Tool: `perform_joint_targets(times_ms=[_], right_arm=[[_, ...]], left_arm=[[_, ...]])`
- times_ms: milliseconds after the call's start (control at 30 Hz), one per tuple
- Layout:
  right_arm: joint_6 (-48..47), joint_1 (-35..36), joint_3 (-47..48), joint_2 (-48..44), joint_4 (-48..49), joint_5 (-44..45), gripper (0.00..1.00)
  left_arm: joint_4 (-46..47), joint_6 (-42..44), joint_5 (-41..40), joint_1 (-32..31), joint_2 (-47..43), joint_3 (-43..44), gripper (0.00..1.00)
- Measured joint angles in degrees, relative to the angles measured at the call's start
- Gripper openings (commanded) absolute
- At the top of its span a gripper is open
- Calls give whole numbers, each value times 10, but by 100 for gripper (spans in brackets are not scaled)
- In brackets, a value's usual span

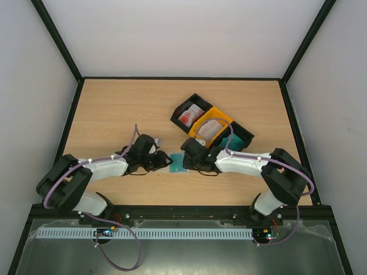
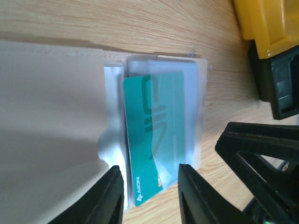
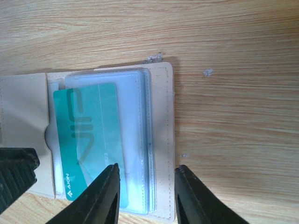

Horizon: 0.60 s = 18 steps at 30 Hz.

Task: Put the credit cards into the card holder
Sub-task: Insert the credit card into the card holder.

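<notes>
The card holder (image 3: 163, 116) lay open on the table (image 3: 233, 46), where both grippers could reach it. A teal card (image 3: 88, 135) sat partly inside its clear pocket (image 3: 135, 140). The left gripper (image 2: 150, 198) and the right gripper (image 3: 147, 198) hung over the holder, released and grasping nothing. The top view showed the bins (image 1: 221, 117) behind the holder, with more cards (image 1: 191, 114) inside.

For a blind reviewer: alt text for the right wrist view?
A teal card lies partly under a clear sleeve of the open beige card holder on a wooden table. The right gripper hangs open over it.
</notes>
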Motion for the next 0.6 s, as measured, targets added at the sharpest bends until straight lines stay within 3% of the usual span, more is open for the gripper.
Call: perform_joint_targets(times_ms=[600], right_arm=[[-3, -20, -31, 1, 45, -48, 11]], left_arm=[[31, 8, -16, -17, 94, 37, 14]])
